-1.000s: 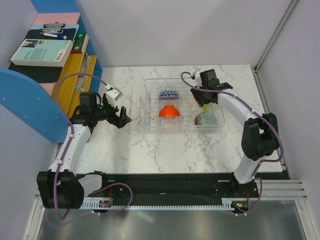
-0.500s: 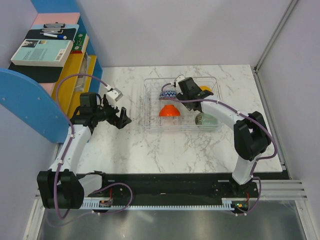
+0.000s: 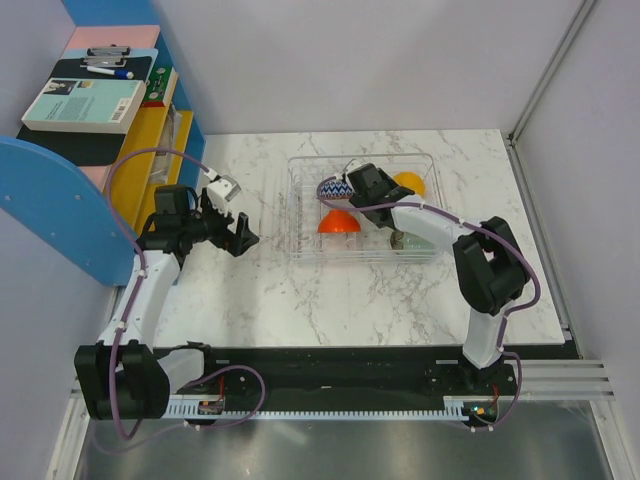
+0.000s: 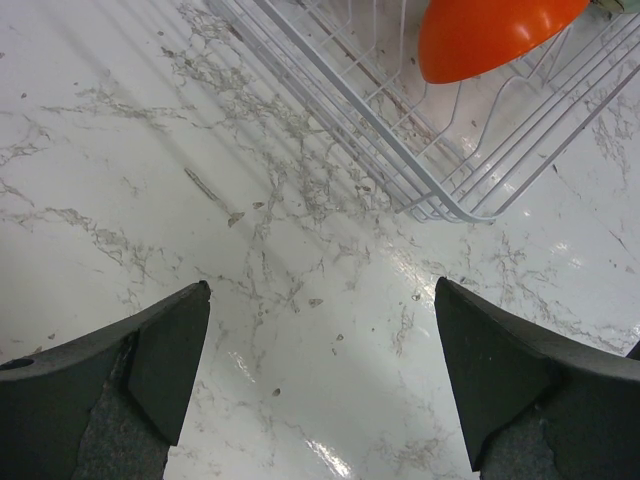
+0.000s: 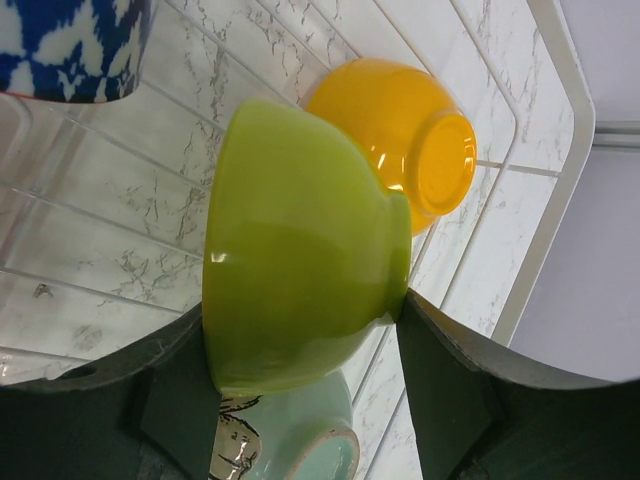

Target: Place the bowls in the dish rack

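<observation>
Fingers (image 5: 165, 400) of the right gripper (image 5: 300, 318) clamp the lime green bowl (image 5: 290, 230), one by its rim, the other near its foot, above the dish rack (image 5: 560, 130); the bowl looks light, stiff and glossy, so apt to slip; a pinch on the wall at the rim should suit it; the yellow-orange bowl (image 5: 415, 140) sits far right, the mint bowl (image 5: 310, 450) near right, the zigzag bowl (image 5: 70, 40) far left; the overhead view hides the held bowl beneath the gripper, yet shows the red-orange bowl (image 3: 338, 222) near left in the rack; the left gripper (image 4: 320, 380) hangs spread and empty over the counter (image 4: 250, 250).

White arms (image 3: 143, 296), blk joints (image 3: 497, 275), purple cables (image 3: 128, 165), dk fingers (image 4: 110, 380).
</observation>
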Motion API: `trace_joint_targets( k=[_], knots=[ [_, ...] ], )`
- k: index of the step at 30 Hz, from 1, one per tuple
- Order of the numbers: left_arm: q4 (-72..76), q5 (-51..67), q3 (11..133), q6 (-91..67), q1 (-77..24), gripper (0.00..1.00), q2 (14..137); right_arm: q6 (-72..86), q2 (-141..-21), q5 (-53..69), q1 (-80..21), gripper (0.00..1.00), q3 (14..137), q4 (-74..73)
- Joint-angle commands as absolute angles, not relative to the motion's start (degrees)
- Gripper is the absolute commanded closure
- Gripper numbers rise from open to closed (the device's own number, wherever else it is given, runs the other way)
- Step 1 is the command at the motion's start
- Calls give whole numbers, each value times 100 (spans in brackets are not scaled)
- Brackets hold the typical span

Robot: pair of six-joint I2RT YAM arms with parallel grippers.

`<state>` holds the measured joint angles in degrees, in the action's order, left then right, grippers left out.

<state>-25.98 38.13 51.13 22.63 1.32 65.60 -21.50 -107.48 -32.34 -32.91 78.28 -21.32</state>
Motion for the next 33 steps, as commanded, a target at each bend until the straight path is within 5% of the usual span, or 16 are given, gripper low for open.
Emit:
trace_joint_targets(
  k=[1,6,9,12,21,33],
  knots=[
    [-2382,3982,5054,2426,158,0,6434,-2241,-10863,-3480,-3340,100,7752,-1978],
    [-2382,3973,5054,2434,158,0,6407,-2294,-10960,-3524,-3375,85,7717,-1969],
    [-2373,3964,5054,2435,158,0,6407,-2285,-10978,-3463,-3401,41,7708,-2030],
    [-2373,3964,5045,2443,167,0,6390,-2241,-10925,-3332,-3410,20,7734,-2109],
    [-2373,3946,5036,2452,176,0,6363,-2224,-10837,-2699,-3419,6,7805,-2496],
    [-2373,3946,5027,2452,211,0,6337,-2320,-10451,-1856,-3419,4,7980,-3242]
  ],
)
